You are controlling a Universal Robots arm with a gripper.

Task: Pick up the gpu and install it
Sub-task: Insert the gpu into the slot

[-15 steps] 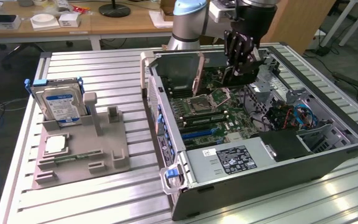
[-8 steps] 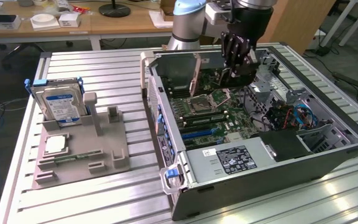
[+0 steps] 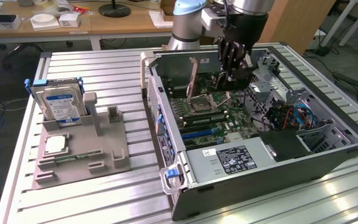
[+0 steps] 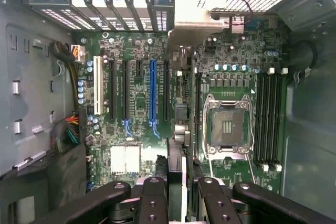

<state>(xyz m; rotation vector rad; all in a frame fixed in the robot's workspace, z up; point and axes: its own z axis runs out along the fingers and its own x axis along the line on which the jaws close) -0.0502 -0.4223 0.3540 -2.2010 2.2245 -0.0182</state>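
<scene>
Above case point(image 3: 303, 156), gripper point(image 3: 233, 70) vertical, clasping gpu point(image 3: 240, 78)

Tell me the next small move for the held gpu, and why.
Probably nudge the gpu sideways toward the blue slot before lowering: the gripper holds it edge-on above the motherboard, and its edge looks offset toward the CPU socket.
</scene>
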